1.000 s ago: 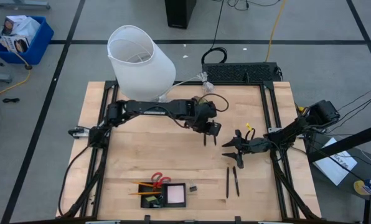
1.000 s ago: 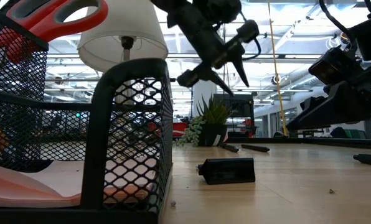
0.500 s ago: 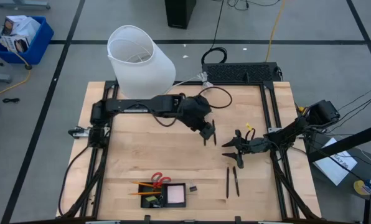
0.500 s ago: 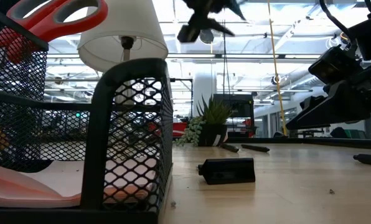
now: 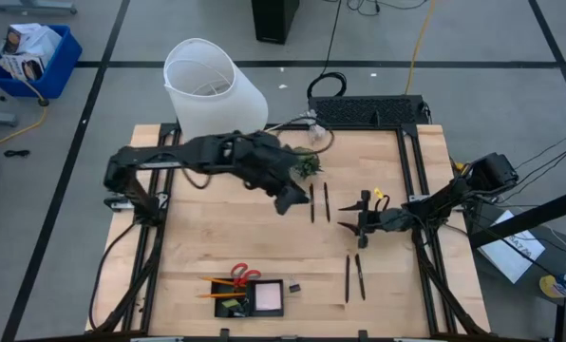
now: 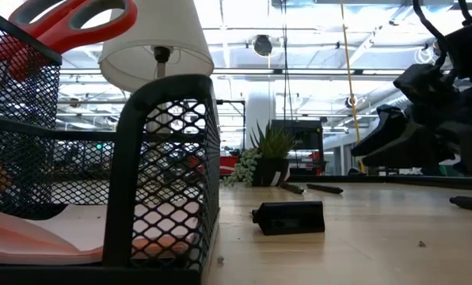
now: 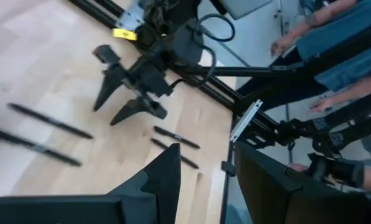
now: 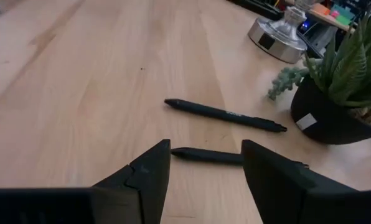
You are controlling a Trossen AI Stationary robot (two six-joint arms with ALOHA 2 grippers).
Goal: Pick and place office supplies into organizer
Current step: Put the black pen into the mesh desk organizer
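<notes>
The right gripper (image 5: 363, 211) hangs open and empty, low over the wooden table (image 5: 216, 237), aimed at two slim black pens (image 8: 226, 114) lying near the potted plant. The left gripper (image 5: 288, 199), fingers apart and empty, is rising and drawing back to the left. By my reckoning, the next move is dropping over one pen, pinching it, then carrying it to the black mesh organizer (image 5: 249, 296) at the front edge.

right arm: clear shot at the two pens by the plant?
Probably yes. The right gripper is open, aimed at the two pens, bare table between. The plant stands just beyond them.
</notes>
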